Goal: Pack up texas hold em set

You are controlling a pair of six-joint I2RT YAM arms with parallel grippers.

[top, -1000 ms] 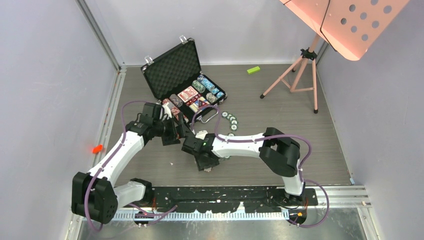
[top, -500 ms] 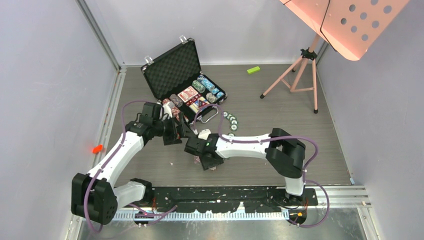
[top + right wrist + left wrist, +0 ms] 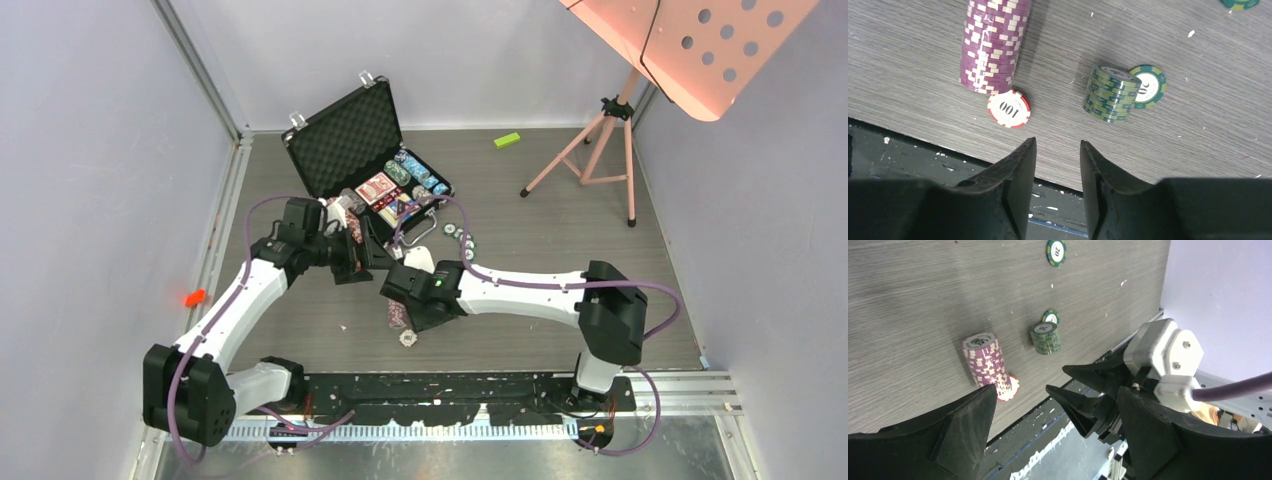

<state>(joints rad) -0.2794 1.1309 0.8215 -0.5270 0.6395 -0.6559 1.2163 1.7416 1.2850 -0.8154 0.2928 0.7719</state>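
While the overhead view takes in the whole open black briefcase (image 3: 345,135) at the far side of the table (image 3: 560,220), with its foam lid tipped back and its tray holding chip rows and red-backed cards (image 3: 377,187), only the wrist cameras show the chips near the table's front edge in detail.

Just in front of the case hovers the left gripper (image 3: 362,256), fingers spread wide with nothing between them. Its camera looks past them at the other arm's black fingers. Low over the wood, the right gripper (image 3: 1057,150) has its jaws close together but parted, gripping nothing.

Beyond its fingertips and apart from them, a long purple chip stack (image 3: 993,45) lies on its side on the picture's left. A shorter green chip stack (image 3: 1109,94) lies on its side on the right, and the gap between the jaws faces the bare wood between the two stacks.

A red "100" chip (image 3: 1008,109) lies flat just beside the purple stack's end, nearest the fingers. A green "20" chip (image 3: 1148,85) lies flat just beside the green stack. The numbers can be read only from the wrist cameras. From overhead, a few loose chips (image 3: 463,240) lie beside the case.
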